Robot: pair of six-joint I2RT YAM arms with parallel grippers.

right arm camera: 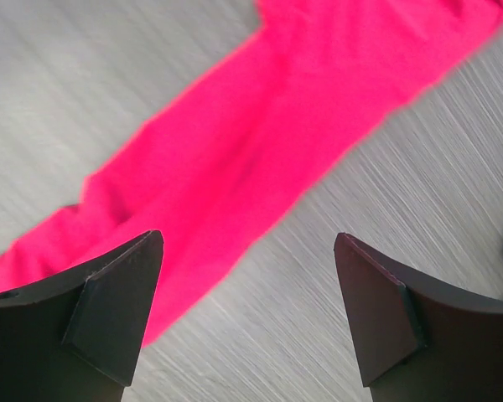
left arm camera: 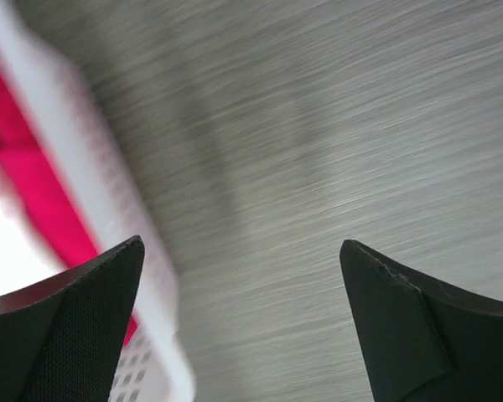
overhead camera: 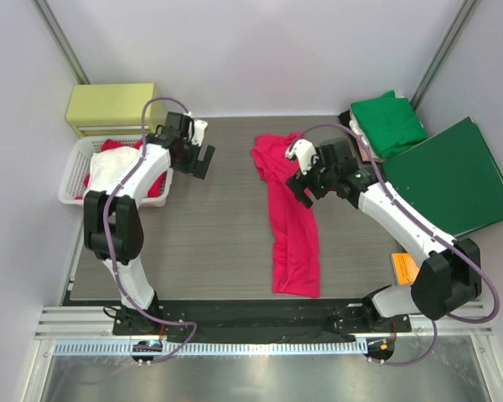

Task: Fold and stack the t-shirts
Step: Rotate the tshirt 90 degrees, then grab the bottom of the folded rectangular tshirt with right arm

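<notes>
A bright pinkish-red t-shirt [overhead camera: 292, 222] lies bunched in a long strip down the middle of the table; it also shows in the right wrist view [right arm camera: 260, 126]. My right gripper [overhead camera: 307, 189] is open and empty above the strip's upper right edge, its jaws [right arm camera: 247, 237] spanning the cloth edge and bare table. A green t-shirt [overhead camera: 389, 122] lies folded at the back right. A pale t-shirt [overhead camera: 109, 172] and more red cloth [overhead camera: 117, 146] lie in the white basket [overhead camera: 71, 177]. My left gripper [overhead camera: 201, 159] is open and empty over bare table just right of the basket [left arm camera: 84, 167].
A flat dark-green folder [overhead camera: 448, 177] lies at the right, partly under the green shirt. A yellow box [overhead camera: 111, 105] stands behind the basket. An orange object [overhead camera: 404, 268] lies near the right arm's base.
</notes>
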